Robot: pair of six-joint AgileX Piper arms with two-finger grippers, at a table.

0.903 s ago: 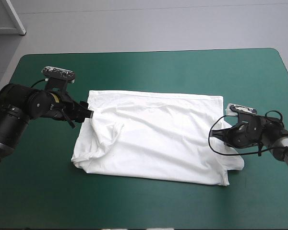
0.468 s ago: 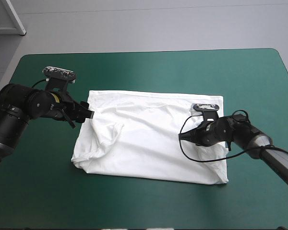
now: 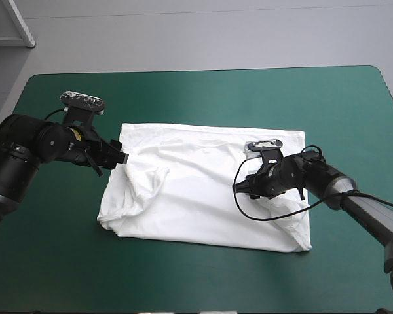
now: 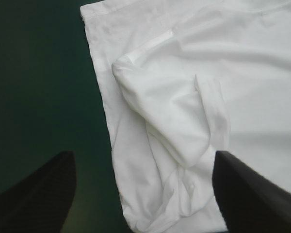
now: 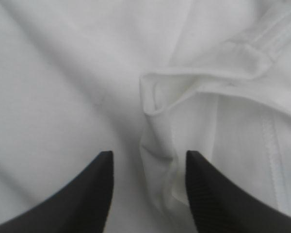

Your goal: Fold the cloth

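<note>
High view takes in most of the teal-green table (image 3: 203, 91). The T-shirt (image 3: 196, 196) lies spread flat across its middle, white, with its long sides running between the table's left and right edges. It is well clear of every edge. At the cloth's left end a sleeve (image 3: 147, 186) is turned in over the body. The corner nearest the table's near right corner is bunched into soft ridges.

My left gripper (image 3: 121, 157) sits at the T-shirt's far left corner, pointing toward the table's right edge. In the left wrist view its black fingers (image 4: 39, 194) stand wide apart with nothing between them to hold. One is over bare cover and the other over white cloth, so they straddle the shirt's left border.

My right gripper (image 3: 243, 188) is low over the right part of the T-shirt, pointing toward the table's left edge. The right wrist view shows its fingers parted. A small raised pleat (image 5: 155, 97) of cloth runs into the gap between them, not clamped. I cannot tell whether the tips touch the fabric. A stitched hem (image 5: 262, 41) lies just ahead, off to one side.
</note>
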